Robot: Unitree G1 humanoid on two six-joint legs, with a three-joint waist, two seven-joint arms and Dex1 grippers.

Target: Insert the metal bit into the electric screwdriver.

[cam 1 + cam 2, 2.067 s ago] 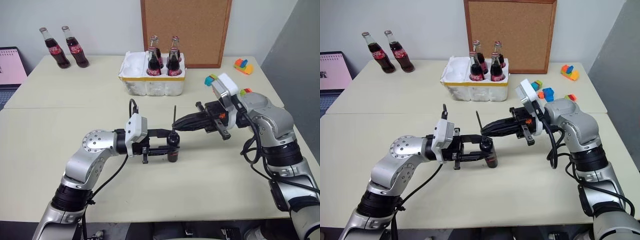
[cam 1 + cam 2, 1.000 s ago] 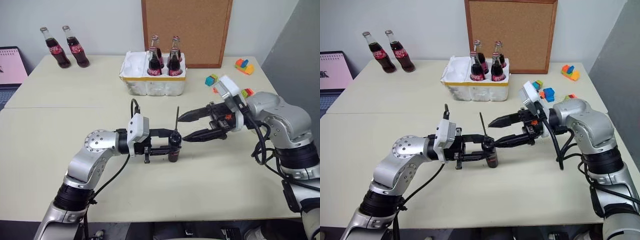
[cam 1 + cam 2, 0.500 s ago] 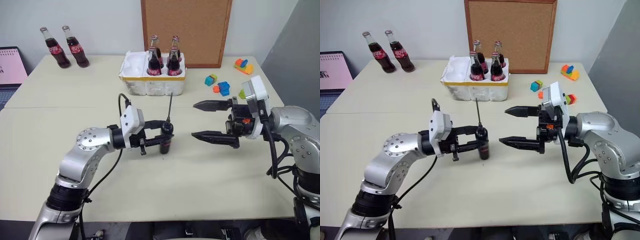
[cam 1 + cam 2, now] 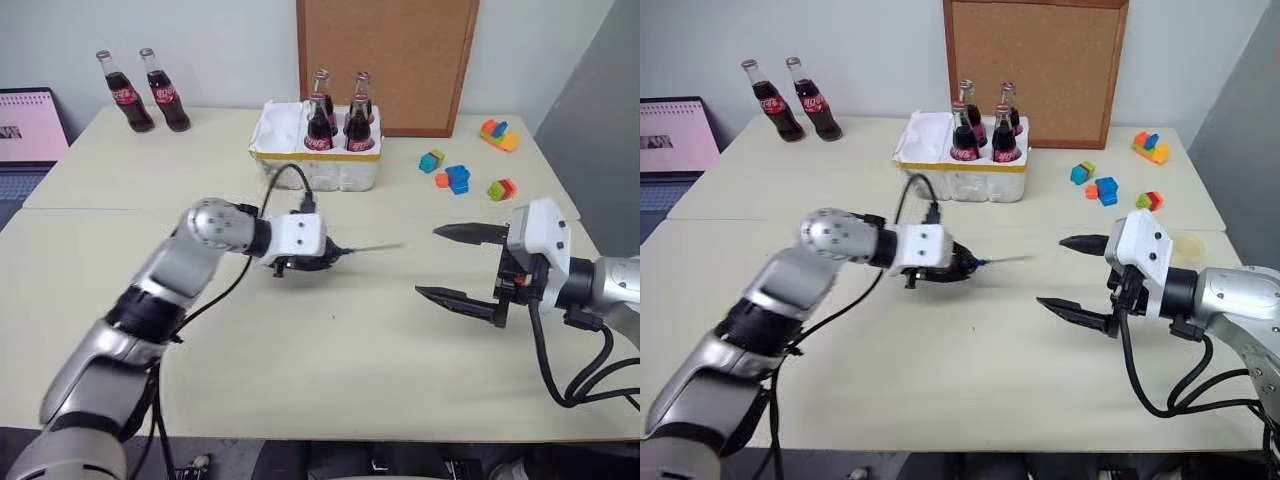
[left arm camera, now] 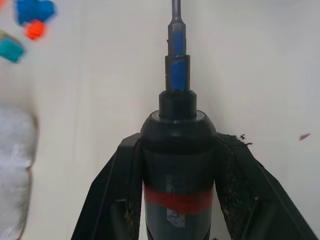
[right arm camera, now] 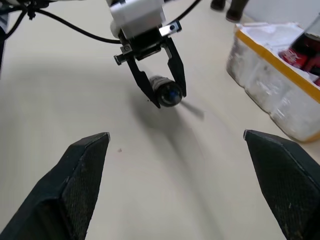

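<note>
With the metal bit (image 5: 176, 10) now seated in the electric screwdriver (image 5: 178, 150), I've let go and pulled my right gripper (image 4: 462, 266) back, fingers wide apart, while my left gripper (image 6: 167, 92), clamped on the screwdriver, tips it over the table (image 4: 330, 370), so insertion looks done.

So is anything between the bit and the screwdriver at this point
Nothing visible. The metal bit already sits in the blue tip of the electric screwdriver, which the left gripper is shut on. The right gripper hangs open, apart from both.
</note>
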